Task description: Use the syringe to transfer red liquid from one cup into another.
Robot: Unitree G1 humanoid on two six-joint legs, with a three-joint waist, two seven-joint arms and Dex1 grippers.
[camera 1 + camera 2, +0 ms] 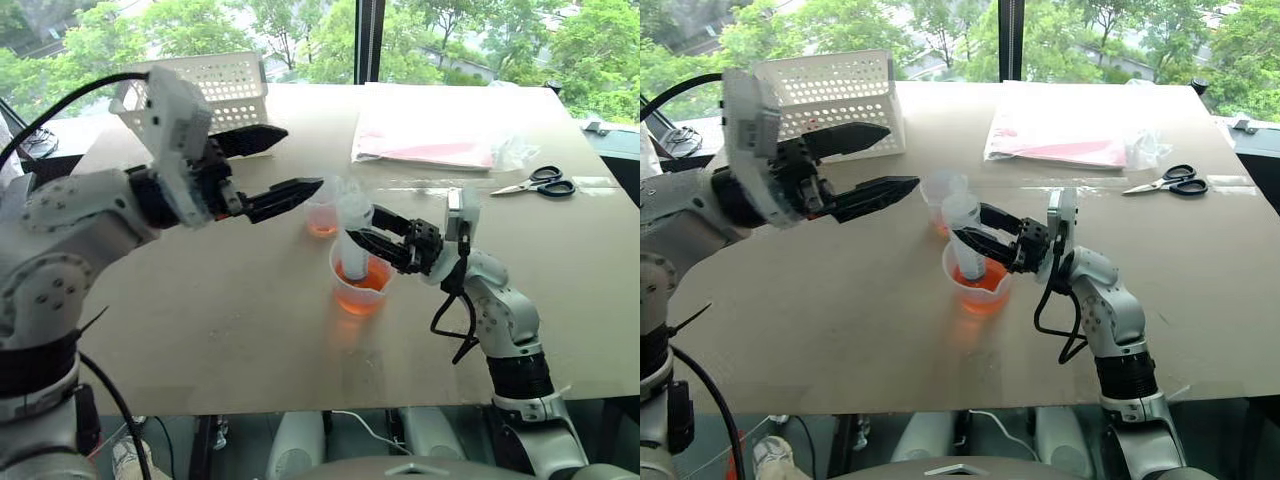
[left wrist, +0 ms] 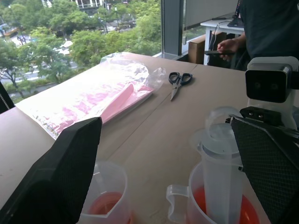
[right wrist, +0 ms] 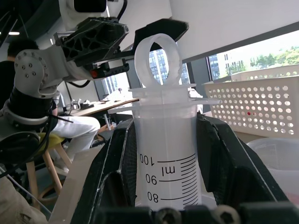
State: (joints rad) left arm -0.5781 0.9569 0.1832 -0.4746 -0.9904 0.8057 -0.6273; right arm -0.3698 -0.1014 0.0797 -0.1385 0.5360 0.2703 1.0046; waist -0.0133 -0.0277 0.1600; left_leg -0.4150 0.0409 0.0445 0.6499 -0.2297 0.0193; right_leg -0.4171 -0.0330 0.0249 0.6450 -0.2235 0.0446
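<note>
Mid-table (image 1: 250,340), the spouted measuring cup (image 1: 360,292) holds the upright syringe (image 1: 354,235), barrel clamped by the right gripper (image 1: 362,240). Left gripper (image 1: 285,165) gapes wide. Stiff, probably slick; pull the plunger ring (image 3: 157,59).

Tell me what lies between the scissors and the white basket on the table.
Between the scissors and the white basket lies a clear plastic bag with pink sheets, flat on the table, seen in both eye views.
</note>
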